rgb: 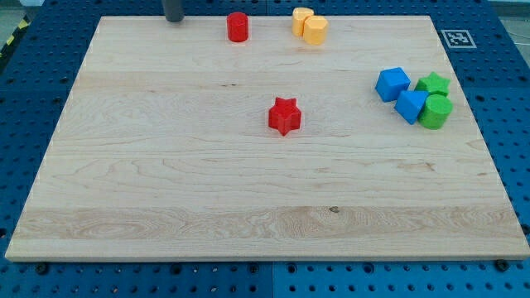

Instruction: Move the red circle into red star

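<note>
The red circle (238, 26), a short cylinder, stands near the board's top edge, left of centre. The red star (285, 116) lies near the middle of the board, well below and a little right of the circle. My tip (175, 19) shows at the view's top, at the board's top edge, left of the red circle with a clear gap between them. The rod's upper part is cut off by the frame.
Two yellow blocks (310, 25) sit together at the top edge, right of the red circle. At the view's right is a cluster: blue cube (392, 84), another blue block (411, 106), green star (432, 84), green cylinder (436, 111). The wooden board (166, 182) lies on a blue perforated table.
</note>
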Controlling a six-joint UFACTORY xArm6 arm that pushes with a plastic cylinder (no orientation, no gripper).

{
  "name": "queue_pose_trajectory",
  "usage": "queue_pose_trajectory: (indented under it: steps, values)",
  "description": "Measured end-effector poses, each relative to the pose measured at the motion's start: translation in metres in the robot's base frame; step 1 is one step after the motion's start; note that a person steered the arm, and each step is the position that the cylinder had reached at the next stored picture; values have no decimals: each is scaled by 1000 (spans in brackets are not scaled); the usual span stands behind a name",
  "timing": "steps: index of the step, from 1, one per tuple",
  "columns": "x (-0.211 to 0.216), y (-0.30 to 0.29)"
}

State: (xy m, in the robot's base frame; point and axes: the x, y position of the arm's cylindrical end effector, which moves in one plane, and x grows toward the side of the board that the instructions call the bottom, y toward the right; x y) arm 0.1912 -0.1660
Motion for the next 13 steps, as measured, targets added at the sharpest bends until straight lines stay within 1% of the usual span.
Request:
queue_pose_trajectory:
  steps: [3, 4, 5, 6, 8, 9, 10, 13]
  values:
    - [0, 8]
    - [0, 25]
    - [0, 74]
    - [1, 105]
    - [27, 138]
    - [35, 132]
    - [29, 114]
    - [40, 124]
